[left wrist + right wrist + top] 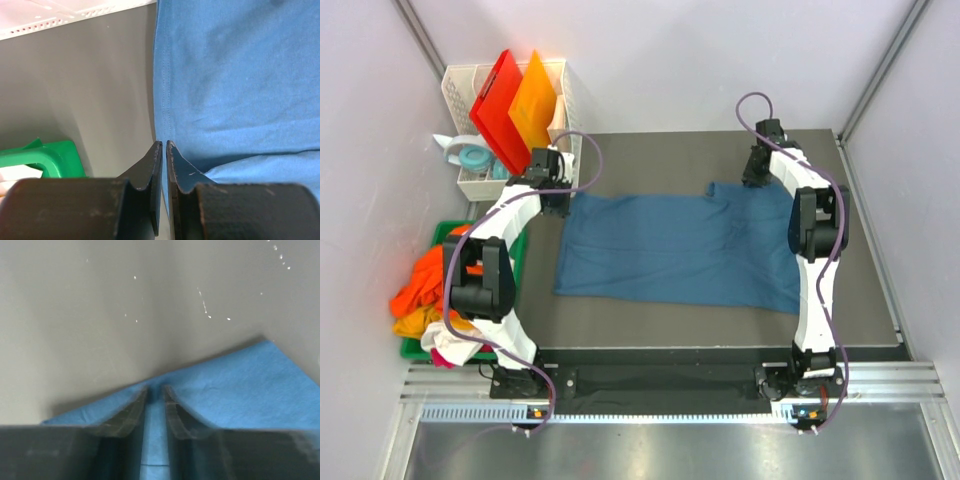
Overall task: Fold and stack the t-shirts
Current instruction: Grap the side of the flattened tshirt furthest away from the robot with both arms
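- The blue t-shirt (pixel 670 250) lies spread flat in the middle of the overhead view, on the dark grey table (pixel 650 160). It is wider than it is tall, and one sleeve pokes up at its upper right.
- The left gripper (pixel 556 203) sits at the shirt's upper left corner, right at the cloth's edge.
- From the left wrist camera, its fingers (pixel 155 165) are closed to a thin slit. The shirt's stitched hem runs straight down the frame into that slit, but the claw hovers above the edge of the cloth. The shirt fills the right half of that frame and bare table the left.
- The right gripper (pixel 756 176) is at the upper right of the overhead view, over the shirt's far edge beside the sleeve.
- In the right wrist view, its fingers (pixel 127 412) stand narrow with blue cloth filling the gap between them. The fabric edge slants straight past the tips, and this claw is nipped onto the shirt.
- At the lower left of the overhead view, a green bin (pixel 445 232) off the table's left side holds a heap of other t-shirts (pixel 420 295), orange, yellow and white, spilling over its rim.
- In the upper left corner stands a white basket (pixel 460 85) with a red board (pixel 500 105) and an orange board (pixel 533 100) leaning in it.
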Available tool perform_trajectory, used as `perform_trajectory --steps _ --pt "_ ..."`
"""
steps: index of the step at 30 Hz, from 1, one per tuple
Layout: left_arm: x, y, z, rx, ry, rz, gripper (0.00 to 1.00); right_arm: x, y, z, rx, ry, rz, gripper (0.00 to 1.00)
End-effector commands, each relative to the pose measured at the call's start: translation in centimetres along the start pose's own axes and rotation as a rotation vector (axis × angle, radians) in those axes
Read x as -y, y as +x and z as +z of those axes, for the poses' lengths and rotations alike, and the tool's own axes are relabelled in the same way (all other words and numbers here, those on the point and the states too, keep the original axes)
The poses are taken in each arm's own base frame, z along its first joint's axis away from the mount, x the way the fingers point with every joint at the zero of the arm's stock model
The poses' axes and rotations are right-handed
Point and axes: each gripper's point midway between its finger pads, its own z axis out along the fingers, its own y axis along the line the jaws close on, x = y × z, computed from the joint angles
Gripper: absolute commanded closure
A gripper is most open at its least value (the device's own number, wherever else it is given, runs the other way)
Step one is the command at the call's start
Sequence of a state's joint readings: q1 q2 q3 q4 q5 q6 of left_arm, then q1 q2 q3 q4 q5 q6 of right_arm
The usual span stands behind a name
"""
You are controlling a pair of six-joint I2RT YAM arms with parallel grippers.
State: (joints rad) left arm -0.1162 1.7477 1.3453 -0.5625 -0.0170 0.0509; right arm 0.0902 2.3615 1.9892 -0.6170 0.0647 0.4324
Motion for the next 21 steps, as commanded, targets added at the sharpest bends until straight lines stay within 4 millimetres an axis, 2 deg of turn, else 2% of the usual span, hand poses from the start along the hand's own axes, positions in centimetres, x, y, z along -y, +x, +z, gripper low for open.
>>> perform_trajectory --steps 1,3,4,6,7,8,11,12,13,14,15,16,17,18,19,20,21 --pt "-0.3 0.0 -0.7 0.018 -0.009 -0.007 0.88 -0.7 0.3 0.2 -0.006 -0.017 -0.005 1.00" --pt "-0.2 0.2 -0.7 0.017 -0.006 -0.006 0.87 -0.9 -0.7 -0.5 0.028 -0.027 -0.009 1.00" --pt "-0.3 0.3 -0.7 0.015 -0.009 -0.007 0.88 -0.9 -0.6 -0.6 0.031 -0.028 -0.013 1.00" --pt "-0.3 0.4 -0.8 0.016 -0.009 -0.004 0.88 -1.4 -2.0 -2.0 0.084 -0.052 -0.010 1.00" --pt "-0.2 0.5 -0.8 0.017 -0.008 -0.006 0.88 -1.4 -1.9 -2.4 0.089 -0.056 -0.007 1.00" --pt "-0.3 0.6 -1.0 0.016 -0.009 -0.006 0.88 -1.7 -2.7 -3.6 0.118 -0.069 -0.002 1.00" --pt "-0.2 0.4 -1.1 0.027 -0.007 -0.004 0.88 -2.0 -3.5 -5.3 0.159 -0.080 0.000 1.00" --pt "-0.3 0.3 -1.2 0.030 -0.008 -0.007 0.88 -1.9 -3.4 -5.7 0.158 -0.080 0.002 1.00" --pt "-0.2 0.2 -1.2 0.032 -0.006 -0.004 0.88 -1.6 -2.3 -5.8 0.139 -0.074 0.003 1.00" --pt "-0.2 0.1 -1.3 0.035 -0.005 -0.009 0.88 -2.0 -2.9 -7.7 0.171 -0.090 0.000 1.00" --pt "-0.1 -0.1 -1.4 0.041 -0.001 -0.007 0.87 -2.1 -2.9 -8.5 0.194 -0.090 -0.001 1.00" --pt "-0.1 -0.1 -1.3 0.040 0.000 -0.007 0.87 -1.3 -1.2 -8.4 0.169 -0.074 -0.012 1.00" --pt "-0.1 -0.1 -1.3 0.042 0.002 -0.010 0.88 -1.5 -1.7 -10.6 0.211 -0.091 -0.011 1.00" --pt "0.0 -0.1 -1.3 0.042 0.008 -0.012 0.88 -1.4 -1.6 -11.3 0.229 -0.092 -0.010 1.00" --pt "0.0 -0.3 -1.2 0.045 0.007 -0.015 0.87 -0.5 0.3 -11.1 0.202 -0.079 -0.014 1.00" --pt "0.1 -0.1 -1.1 0.040 0.008 -0.018 0.88 -0.6 -0.1 -12.9 0.239 -0.096 -0.012 1.00" --pt "0.1 -0.2 -1.1 0.042 0.008 -0.021 0.88 -0.4 0.2 -13.4 0.243 -0.096 -0.009 1.00"
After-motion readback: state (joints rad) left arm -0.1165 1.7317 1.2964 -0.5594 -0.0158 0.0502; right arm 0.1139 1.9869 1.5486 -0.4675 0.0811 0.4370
